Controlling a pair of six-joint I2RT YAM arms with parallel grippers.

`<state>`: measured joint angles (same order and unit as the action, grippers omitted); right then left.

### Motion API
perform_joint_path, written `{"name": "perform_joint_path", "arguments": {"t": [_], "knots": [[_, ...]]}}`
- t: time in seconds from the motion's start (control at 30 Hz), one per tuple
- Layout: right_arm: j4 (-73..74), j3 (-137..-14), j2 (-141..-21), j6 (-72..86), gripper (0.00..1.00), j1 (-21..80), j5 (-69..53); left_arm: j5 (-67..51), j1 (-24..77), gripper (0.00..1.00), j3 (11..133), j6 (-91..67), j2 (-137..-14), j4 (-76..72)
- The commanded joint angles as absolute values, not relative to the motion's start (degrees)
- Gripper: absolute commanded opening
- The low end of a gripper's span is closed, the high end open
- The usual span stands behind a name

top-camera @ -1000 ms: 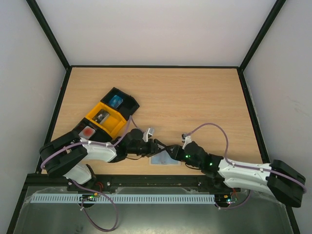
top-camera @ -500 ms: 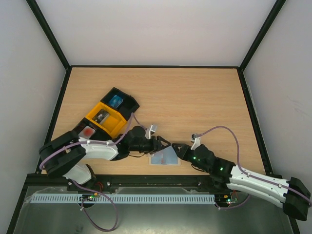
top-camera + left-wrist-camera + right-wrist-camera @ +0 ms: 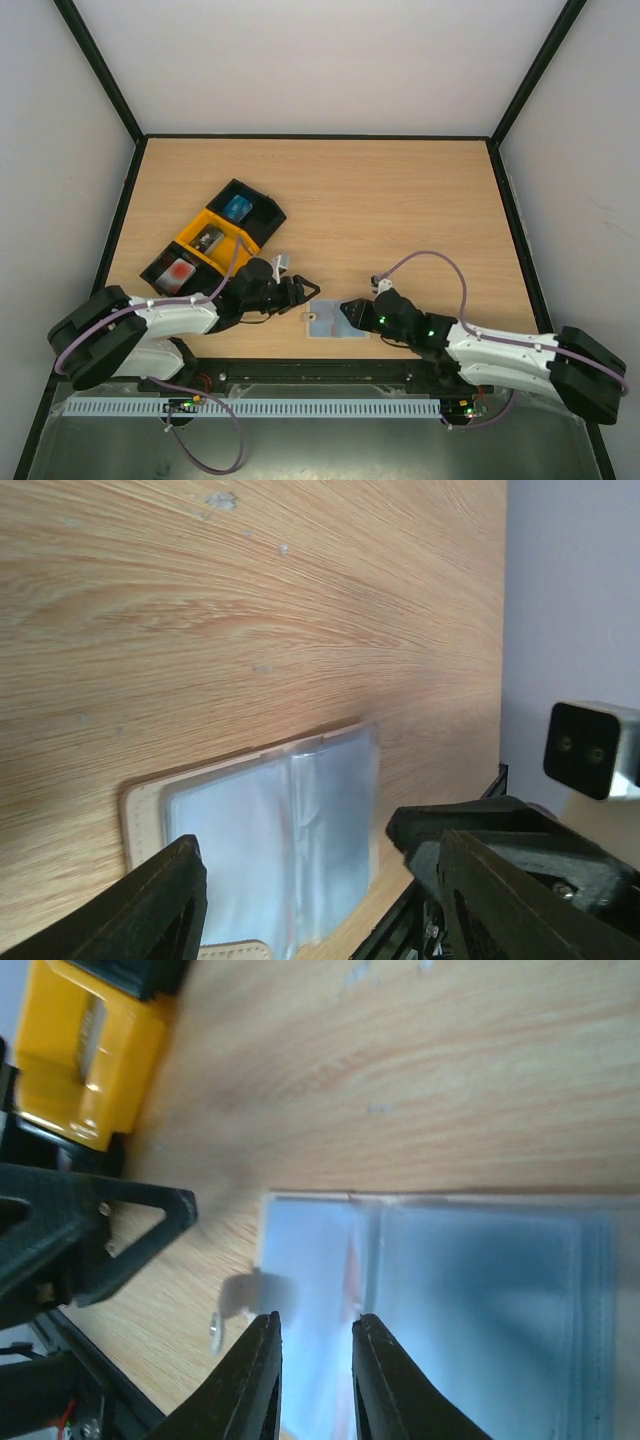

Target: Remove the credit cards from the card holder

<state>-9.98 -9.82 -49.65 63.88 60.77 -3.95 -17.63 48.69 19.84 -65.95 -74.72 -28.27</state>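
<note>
The card holder [image 3: 324,323] lies open and flat near the table's front edge, its pale blue sleeves [image 3: 290,850] framed by a beige rim [image 3: 140,805]. A red streak, the edge of a credit card [image 3: 352,1265], shows through a sleeve. Another red card [image 3: 180,269] rests in the black end of the tray. My right gripper [image 3: 348,312] hovers over the holder's right part, its jaws [image 3: 315,1380] a little apart with nothing between them. Just left of the holder, my left gripper [image 3: 300,291] stands wide open [image 3: 320,910] and empty.
A black-and-yellow compartment tray [image 3: 222,256] sits at the left, with a bright blue item [image 3: 237,207] in its far compartment. Its yellow wall [image 3: 85,1050] appears in the right wrist view. The table's front rail [image 3: 320,370] runs just below the holder.
My left gripper has drawn back to the left, away from the card holder, and opened wider. The holder now lies flat. The right gripper shifted slightly and stays over it.
</note>
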Motion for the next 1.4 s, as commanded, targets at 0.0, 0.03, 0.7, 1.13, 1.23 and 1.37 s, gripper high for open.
{"name": "perform_joint_path", "arguments": {"t": [0.0, 0.03, 0.7, 1.13, 1.23, 1.37], "knots": [[-14.96, -12.6, -56.4, 63.06, 0.2, 60.93, -8.12, -18.68, 47.89, 0.65, 18.93, -64.82, -73.72, -28.91], [-15.21, -13.07, -57.77, 62.9, 0.2, 60.95, -8.67, -18.84, 47.76, 0.66, 18.96, -64.67, -73.92, -28.98], [-18.0, -15.0, -73.65, 64.0, 0.13, 60.92, -8.04, -22.91, 47.28, 0.66, 17.96, -65.04, -80.65, -35.08], [-17.55, -14.81, -78.05, 63.54, 0.02, 60.95, -5.45, -22.85, 47.28, 0.69, 18.76, -63.04, -80.2, -30.96], [-17.58, -14.77, -77.88, 63.56, 0.02, 60.91, -5.43, -21.72, 47.35, 0.7, 19.43, -61.76, -79.09, -28.12], [-17.51, -14.77, -77.62, 63.46, 0.02, 60.93, -5.37, -22.6, 47.33, 0.71, 20.02, -61.44, -79.95, -28.29]]}}
